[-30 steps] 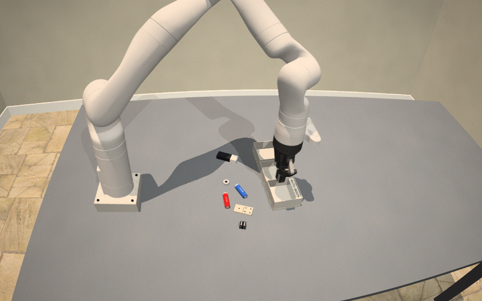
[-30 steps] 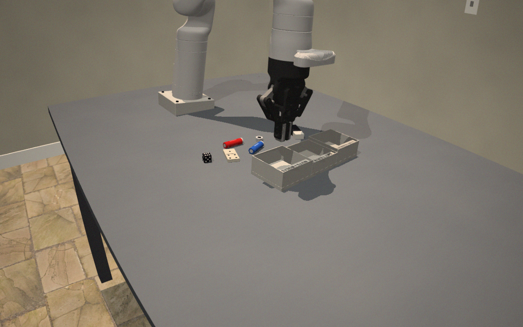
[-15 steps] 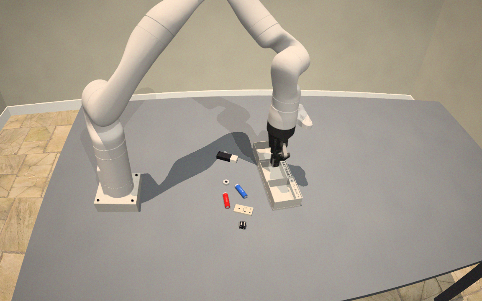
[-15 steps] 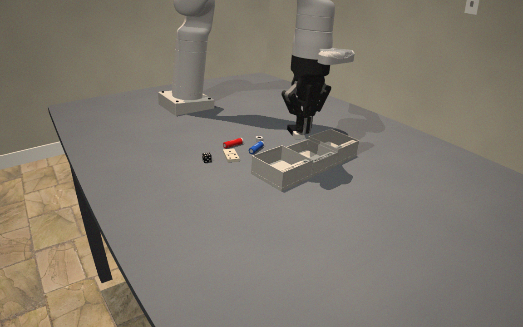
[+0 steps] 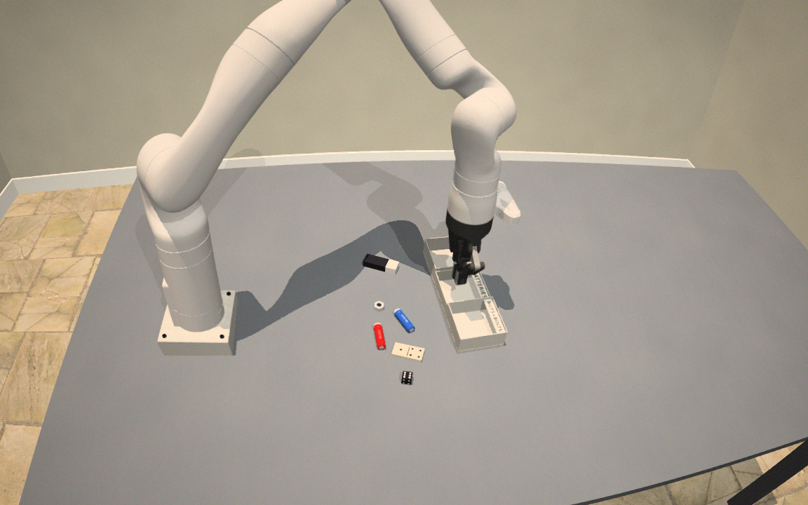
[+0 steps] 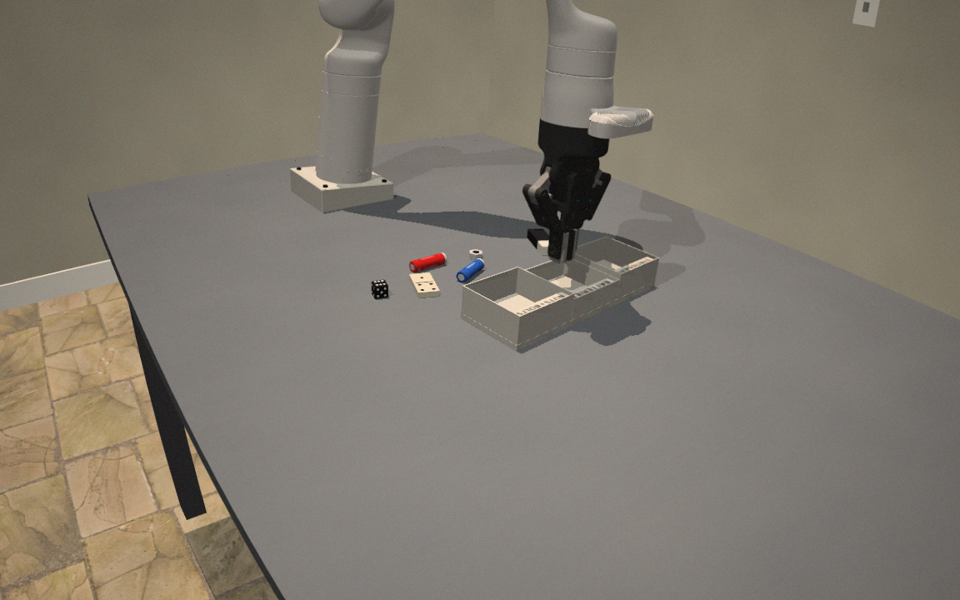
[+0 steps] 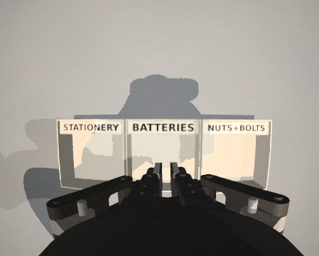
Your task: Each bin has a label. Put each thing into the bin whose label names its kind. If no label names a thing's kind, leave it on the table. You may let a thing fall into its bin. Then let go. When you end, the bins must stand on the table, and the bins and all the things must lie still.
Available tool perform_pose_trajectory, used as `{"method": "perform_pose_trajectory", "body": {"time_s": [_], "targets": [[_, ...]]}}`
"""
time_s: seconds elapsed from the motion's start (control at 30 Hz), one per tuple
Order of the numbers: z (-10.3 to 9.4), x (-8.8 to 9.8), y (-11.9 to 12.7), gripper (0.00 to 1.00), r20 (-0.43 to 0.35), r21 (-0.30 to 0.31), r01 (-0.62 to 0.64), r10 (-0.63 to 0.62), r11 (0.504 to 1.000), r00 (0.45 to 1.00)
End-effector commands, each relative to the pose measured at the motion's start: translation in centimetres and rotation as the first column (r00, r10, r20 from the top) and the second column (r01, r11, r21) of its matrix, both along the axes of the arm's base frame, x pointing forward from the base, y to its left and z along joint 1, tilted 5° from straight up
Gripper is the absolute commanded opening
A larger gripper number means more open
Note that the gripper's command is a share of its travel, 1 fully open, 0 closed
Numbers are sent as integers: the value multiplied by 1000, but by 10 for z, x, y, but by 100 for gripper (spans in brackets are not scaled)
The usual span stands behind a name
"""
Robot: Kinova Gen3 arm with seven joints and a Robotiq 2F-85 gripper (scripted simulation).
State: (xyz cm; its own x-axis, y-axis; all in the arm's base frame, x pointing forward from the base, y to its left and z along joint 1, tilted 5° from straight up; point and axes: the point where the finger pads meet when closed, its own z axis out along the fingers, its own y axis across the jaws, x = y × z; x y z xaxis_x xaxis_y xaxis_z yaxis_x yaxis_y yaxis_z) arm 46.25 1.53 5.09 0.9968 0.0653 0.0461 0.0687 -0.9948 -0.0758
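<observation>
My gripper [image 5: 461, 282] [image 6: 562, 257] [image 7: 166, 171] is shut with nothing between its fingers, above the BATTERIES bin [image 7: 163, 127]. The STATIONERY bin [image 7: 91, 127] and the NUTS+BOLTS bin [image 7: 236, 128] [image 5: 482, 343] [image 6: 489, 316] adjoin it on either side. No thing shows in the bins; the gripper hides part of them. On the table lie a blue battery [image 5: 404, 320] [image 6: 470, 271], a red battery [image 5: 379, 337] [image 6: 427, 262], a hex nut [image 5: 381, 307] [image 6: 475, 257], a domino [image 5: 407, 351] [image 6: 424, 285], a black die [image 5: 407, 377] [image 6: 380, 288] and a black-and-white eraser-like block [image 5: 375, 262] [image 6: 537, 237].
The robot's base [image 5: 196, 347] [image 6: 357, 197] stands on the left of the grey table [image 5: 614, 345] [image 6: 617, 462]. The loose things lie between the base and the row of bins. The blue battery is the loose thing beside the domino and the red battery.
</observation>
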Motion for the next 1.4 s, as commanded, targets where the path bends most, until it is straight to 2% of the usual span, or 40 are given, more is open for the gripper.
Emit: {"method": "perform_pose_trajectory", "body": {"time_s": [0.0,0.3,1.37], "targets": [[-9,-2,-2,9,-7,-3,3,-3,1000,1000],[-32,-1,0,9,-7,-3,3,-3,1000,1000],[-32,-1,0,9,-7,-3,3,-3,1000,1000]]}}
